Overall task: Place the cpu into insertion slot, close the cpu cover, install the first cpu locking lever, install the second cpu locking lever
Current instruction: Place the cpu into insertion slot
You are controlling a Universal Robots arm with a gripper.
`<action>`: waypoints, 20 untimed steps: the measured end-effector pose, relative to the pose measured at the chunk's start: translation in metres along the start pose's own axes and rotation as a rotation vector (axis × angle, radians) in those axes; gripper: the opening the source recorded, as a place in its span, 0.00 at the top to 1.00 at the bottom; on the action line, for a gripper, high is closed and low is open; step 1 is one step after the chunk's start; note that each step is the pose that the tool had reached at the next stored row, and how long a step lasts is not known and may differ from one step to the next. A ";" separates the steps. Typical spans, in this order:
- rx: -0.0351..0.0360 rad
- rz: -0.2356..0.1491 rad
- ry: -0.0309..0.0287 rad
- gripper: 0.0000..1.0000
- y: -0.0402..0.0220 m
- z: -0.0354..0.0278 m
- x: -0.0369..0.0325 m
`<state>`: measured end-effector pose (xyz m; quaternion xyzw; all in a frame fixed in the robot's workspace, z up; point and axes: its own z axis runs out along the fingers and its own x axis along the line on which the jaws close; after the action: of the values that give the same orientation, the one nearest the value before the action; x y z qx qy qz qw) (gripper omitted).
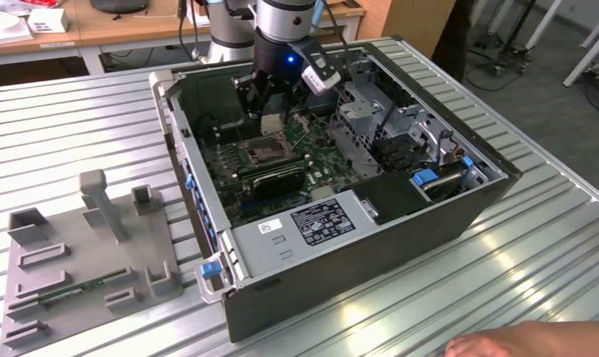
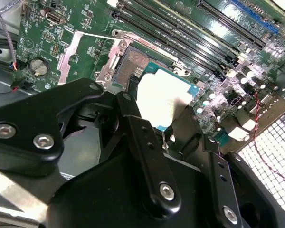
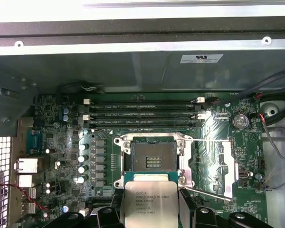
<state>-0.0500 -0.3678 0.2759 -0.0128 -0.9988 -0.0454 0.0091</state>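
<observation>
My gripper (image 1: 270, 119) hangs inside the open computer case, shut on the cpu (image 3: 149, 202), a flat square chip with a pale metal top. One black finger (image 2: 133, 121) presses the chip's edge, and the cpu (image 2: 164, 99) sits between the fingers. The insertion slot (image 3: 154, 156) lies bare and dark on the green board, just beyond the chip's edge; it is below the gripper in the exterior view (image 1: 264, 152). The cpu cover (image 3: 226, 164) is swung open beside the slot and stands tilted up from the board (image 2: 78, 54). Two thin locking levers (image 3: 211, 194) stand released alongside the slot.
Long black memory slots (image 3: 142, 114) run past the socket. The case walls (image 1: 180, 141), a drive cage (image 1: 379, 126) and a power supply (image 1: 310, 223) ring the board. A grey fixture (image 1: 91, 253) lies at the exterior view's left. A hand (image 1: 528, 342) shows at the bottom right.
</observation>
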 end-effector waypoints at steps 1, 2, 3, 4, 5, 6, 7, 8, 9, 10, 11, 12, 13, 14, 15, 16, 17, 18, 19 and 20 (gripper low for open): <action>0.0000 0.000 0.0000 0.46 0.0000 0.0000 0.0000; 0.0000 0.000 0.0000 0.46 0.0000 0.0000 0.0000; 0.0000 0.000 0.0000 0.46 0.0000 0.0000 0.0000; 0.0000 0.000 0.0000 0.46 0.0000 0.0000 0.0000; 0.0000 0.000 0.0000 0.46 0.0000 0.0000 0.0000; 0.0001 0.000 0.0000 0.46 0.0000 0.0000 0.0000; 0.0000 0.000 0.0000 0.46 0.0000 0.0001 0.0000; 0.0000 0.000 0.0000 0.46 0.0000 0.0001 0.0000; -0.0006 0.000 -0.0003 0.46 0.0000 0.0007 0.0000; -0.0004 0.000 -0.0002 0.46 -0.0001 0.0014 0.0000; -0.0001 0.000 -0.0001 0.46 -0.0002 0.0024 0.0000; -0.0001 0.000 0.0000 0.46 -0.0003 0.0036 -0.0001; -0.0001 0.000 0.0000 0.46 -0.0005 0.0050 -0.0001; -0.0001 0.000 -0.0001 0.46 -0.0006 0.0063 -0.0001; -0.0001 0.000 0.0000 0.46 -0.0007 0.0077 -0.0002; 0.0000 0.000 0.0000 0.46 -0.0008 0.0092 -0.0002; 0.0000 0.000 0.0000 0.46 -0.0009 0.0106 -0.0002; 0.0000 0.000 0.0000 0.46 -0.0011 0.0119 -0.0002; -0.0001 0.000 0.0000 0.46 -0.0012 0.0132 -0.0003; 0.0000 0.000 0.0000 0.46 -0.0013 0.0146 -0.0003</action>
<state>-0.0499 -0.3678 0.2612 -0.0128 -0.9988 -0.0455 0.0091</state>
